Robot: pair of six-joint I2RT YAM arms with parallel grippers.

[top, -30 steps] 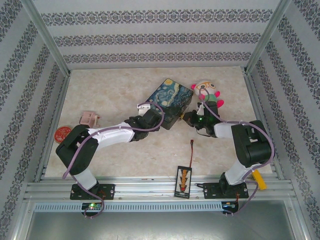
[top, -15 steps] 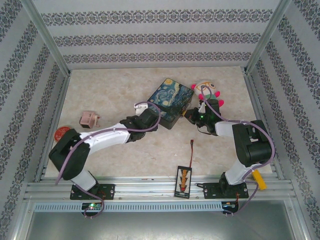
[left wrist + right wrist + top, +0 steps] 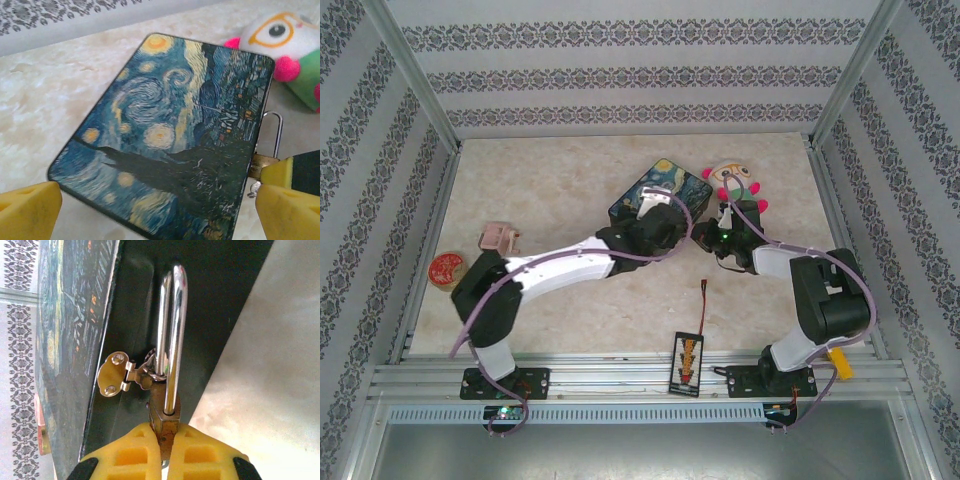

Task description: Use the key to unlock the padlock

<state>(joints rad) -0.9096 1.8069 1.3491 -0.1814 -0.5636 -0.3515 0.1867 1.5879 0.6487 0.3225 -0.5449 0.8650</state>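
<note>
Padlock (image 3: 162,419) body pinched tight in right gripper (image 3: 167,447), shackle (image 3: 176,315) poking straight out through the little latch (image 3: 119,374), painted box (image 3: 165,135) right behind that, left gripper (image 3: 160,212) spread wide hovering over the box lid, plush toy (image 3: 287,45) just beyond

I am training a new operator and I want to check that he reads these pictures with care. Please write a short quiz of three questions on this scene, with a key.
1. Choose one. What does the right gripper hold between its fingers?
A. the padlock
B. a spoon
C. a cup
2. True or false: the left gripper is shut on the painted box.
3. Short answer: which soft thing lies beside the painted box, on the padlock's side?

Key
1. A.
2. False: it is open and hangs over the box.
3. The plush toy.
</note>
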